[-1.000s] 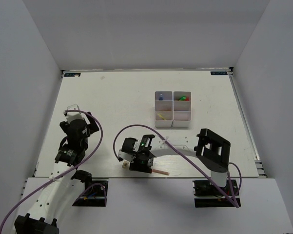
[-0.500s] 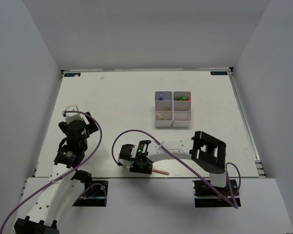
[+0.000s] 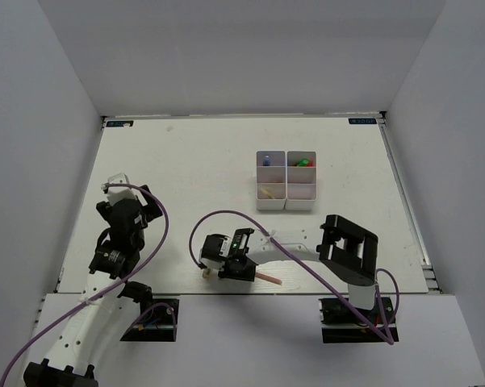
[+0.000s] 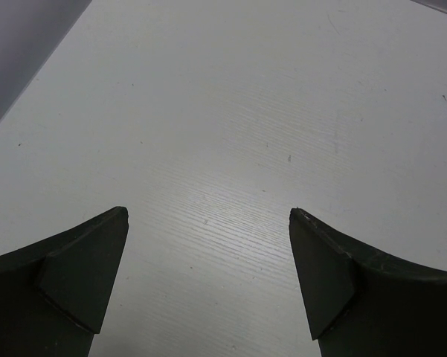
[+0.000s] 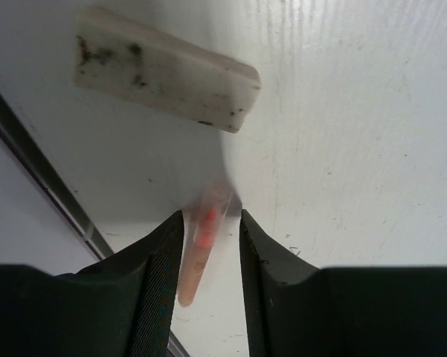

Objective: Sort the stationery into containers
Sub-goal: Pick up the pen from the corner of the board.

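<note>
My right gripper (image 5: pixel 207 216) sits low at the near edge of the table (image 3: pixel 194 161), fingers (image 5: pixel 160 275) drawn in narrow on either side of a thin pink pen (image 5: pixel 199 256). The pen is blurred, so I cannot tell whether the pads actually pinch it. Its tail sticks out behind the gripper, along the table edge. Just past the fingertips lies a smudged beige eraser (image 5: pixel 163 71), apart from them. Farther left, my left gripper (image 4: pixel 208 216) hangs spread wide over bare table, touching nothing. Far off, the white six-compartment box (image 3: pixel 286 198) holds a yellow pen (image 3: pixel 266 192) and red and green caps (image 3: pixel 304 162).
</note>
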Controlling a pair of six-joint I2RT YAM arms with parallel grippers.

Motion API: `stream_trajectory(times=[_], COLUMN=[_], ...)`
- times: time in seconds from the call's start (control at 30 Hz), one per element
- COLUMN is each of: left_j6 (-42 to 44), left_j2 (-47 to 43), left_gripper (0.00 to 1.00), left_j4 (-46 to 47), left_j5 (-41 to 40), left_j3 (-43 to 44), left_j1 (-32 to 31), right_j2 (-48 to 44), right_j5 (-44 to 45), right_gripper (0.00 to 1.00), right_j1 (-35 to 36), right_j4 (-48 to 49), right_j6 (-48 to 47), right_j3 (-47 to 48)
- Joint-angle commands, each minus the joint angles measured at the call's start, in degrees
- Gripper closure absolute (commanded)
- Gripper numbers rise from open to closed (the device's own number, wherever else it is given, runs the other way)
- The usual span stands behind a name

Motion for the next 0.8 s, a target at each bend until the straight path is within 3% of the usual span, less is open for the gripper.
stream_trajectory(times=[0.0,0.23,0.33,0.37,0.4,0.6,0.77], left_j6=[0.3,0.1,0.2,0.2,0.1,0.2,0.2], left_j2=[-0.7,-0.7,-0.7,-0.9,-0.9,-1.0,-0.7], left_gripper=[0.00,0.00,0.00,0.00,0.00,0.00,0.00], left_j4=[-0.1,0.0,0.1,0.2,0.2,0.2,0.1], left_j5=[-0.5,-0.3,-0.4,-0.4,-0.4,-0.5,-0.3], left_j3=[1.3,1.0,1.1,1.1,1.1,0.9,1.0], left_j1=[0.3,0.2,0.3,0.3,0.2,0.3,0.3], right_j2=[6.9,8.8,9.5,9.4,9.3,5.3,-5.4], right_j5=[4.1,1.6,0.0,-0.6,-0.8,-1.7,-2.4], right_gripper=[0.61,0.68,0.86,0.98,1.00,1.00,1.00], right_j1=[-1.9,-5.3,-6.6,-7.2,-7.4,-9.8,-12.5], right_j4=[4.3,4.1,4.1,4.0,4.1,3.6,3.2], right_j6=[-1.4,-1.6,-1.7,-2.0,-2.0,-3.7,-6.4], right_j3=[-5.0,-4.8,-5.0,-4.9,-5.0,-4.3,-0.1])
